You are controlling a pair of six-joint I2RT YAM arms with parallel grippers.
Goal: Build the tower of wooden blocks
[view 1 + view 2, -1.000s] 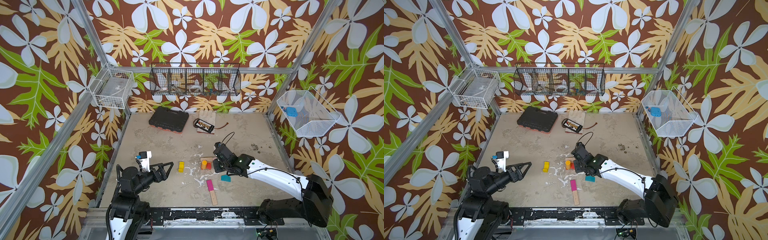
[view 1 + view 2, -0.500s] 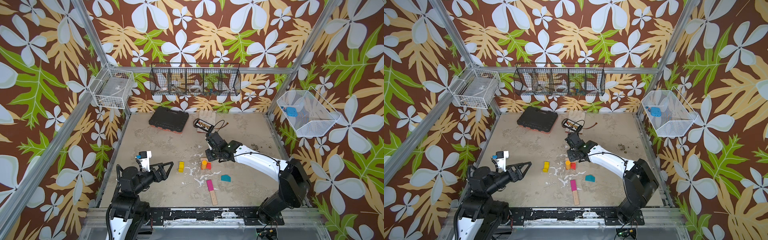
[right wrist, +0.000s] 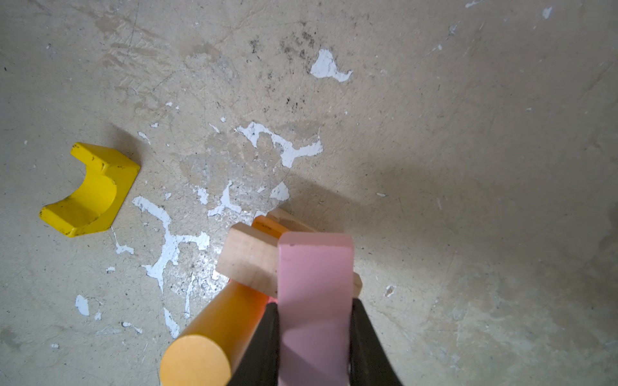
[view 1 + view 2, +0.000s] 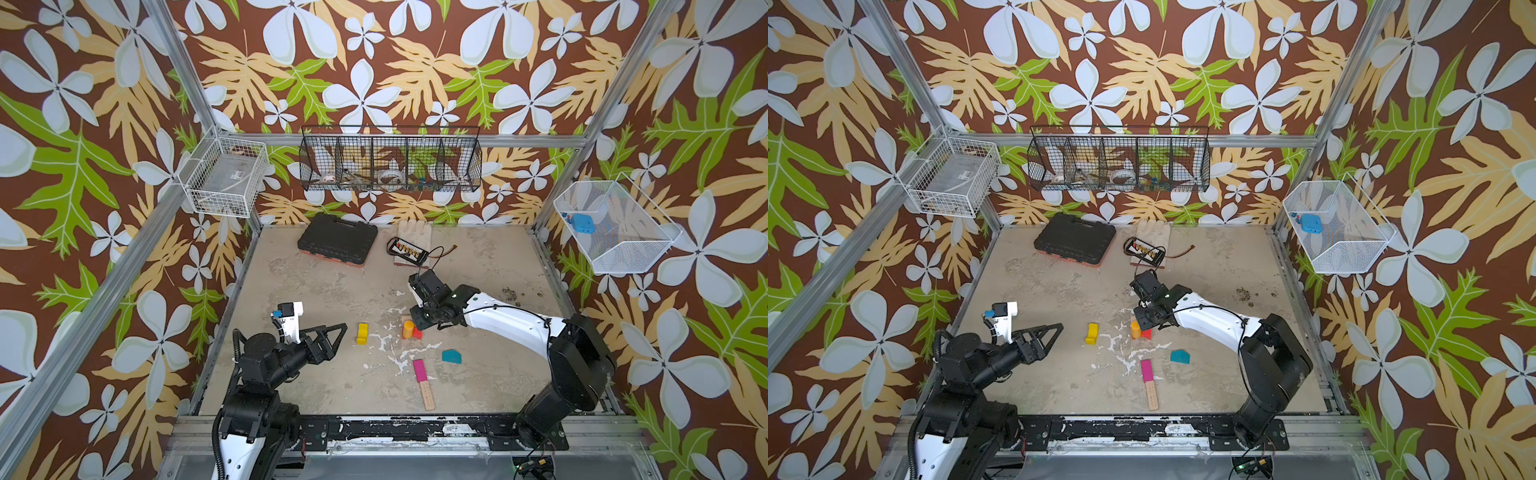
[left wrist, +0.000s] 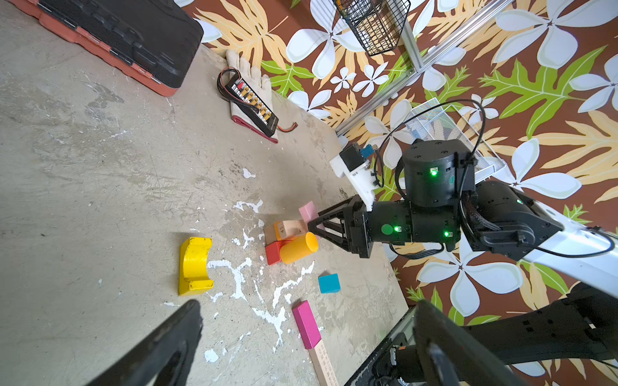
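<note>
Our tower (image 5: 294,249) is barely begun.
Our right pincer (image 3: 314,304) grips a pink block (image 3: 314,267) at it; left pincer (image 5: 309,310) gapes empty; arch (image 5: 195,265), teal block (image 5: 329,283), magenta bar (image 5: 306,324) and wood bar (image 5: 326,367) await.

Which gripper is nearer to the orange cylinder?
Right. The right gripper, holding a pink block, is beside the orange cylinder; the left gripper is apart, past the yellow arch.

My right fingers (image 3: 369,341) pinch the pink block (image 3: 314,300), and its near end runs off the frame with them. The red block (image 3: 268,299) is just a sliver behind the orange cylinder (image 3: 214,331). From above, my right gripper (image 4: 417,320) covers the pink one. My left fingers (image 5: 157,354) are dark blurs, clipped at the edge. The plain wood bar (image 5: 326,366) is cut off too. What's in the wire basket (image 4: 390,160) is too small to tell.
</note>
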